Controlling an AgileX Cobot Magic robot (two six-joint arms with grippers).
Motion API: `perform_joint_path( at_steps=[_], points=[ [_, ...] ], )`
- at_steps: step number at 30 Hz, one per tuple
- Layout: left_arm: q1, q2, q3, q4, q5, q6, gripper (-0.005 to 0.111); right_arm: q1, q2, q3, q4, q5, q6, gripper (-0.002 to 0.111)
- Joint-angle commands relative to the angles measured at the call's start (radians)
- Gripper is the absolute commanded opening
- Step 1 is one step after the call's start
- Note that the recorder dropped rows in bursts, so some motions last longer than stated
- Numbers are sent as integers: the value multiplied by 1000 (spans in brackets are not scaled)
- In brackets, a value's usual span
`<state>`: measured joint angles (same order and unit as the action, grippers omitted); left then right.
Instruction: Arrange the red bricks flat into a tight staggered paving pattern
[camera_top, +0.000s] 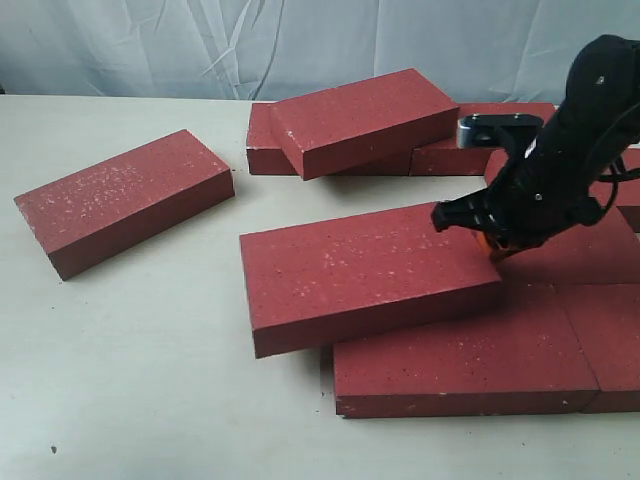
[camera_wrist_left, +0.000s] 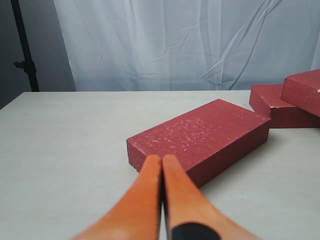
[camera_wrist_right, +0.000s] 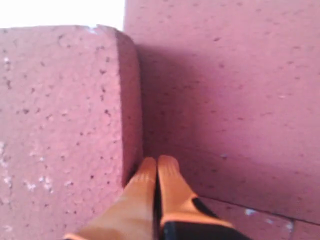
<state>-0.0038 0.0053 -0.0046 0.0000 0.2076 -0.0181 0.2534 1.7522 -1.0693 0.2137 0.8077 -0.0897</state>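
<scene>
Several red bricks lie on the table. One brick (camera_top: 365, 275) rests tilted, its right part lying on top of the laid bricks (camera_top: 455, 365). My right gripper (camera_top: 492, 246) is shut and empty, its tips against that brick's right end. In the right wrist view the shut right gripper (camera_wrist_right: 157, 163) touches the tilted brick's end face (camera_wrist_right: 131, 110), above a flat brick (camera_wrist_right: 230, 100). A lone brick (camera_top: 125, 200) lies at the left. In the left wrist view my left gripper (camera_wrist_left: 161, 160) is shut and empty, held well above the table, with that lone brick beyond its tips.
At the back, one brick (camera_top: 365, 120) lies askew on top of a row of bricks (camera_top: 262, 140). More laid bricks (camera_top: 610, 345) reach the right edge. A pale curtain (camera_top: 300, 40) hangs behind the table (camera_top: 150, 380). The back bricks (camera_wrist_left: 277, 102) also show in the left wrist view.
</scene>
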Motion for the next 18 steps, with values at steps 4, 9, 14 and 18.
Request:
perform_joint_path(
  at_steps=[4,9,14,18],
  points=[
    [-9,-5,5,0,-3,-2,0,125,0,8,112,-64,-6,-1],
    [-9,-5,5,0,-3,-2,0,223,0,8,174,-137,-6,-1],
    [-9,-5,5,0,-3,-2,0,303,0,8,211,-216,-6,-1],
    [-9,-5,5,0,-5,-2,0,326,0,-3,214,-211,-6,-1]
  ],
)
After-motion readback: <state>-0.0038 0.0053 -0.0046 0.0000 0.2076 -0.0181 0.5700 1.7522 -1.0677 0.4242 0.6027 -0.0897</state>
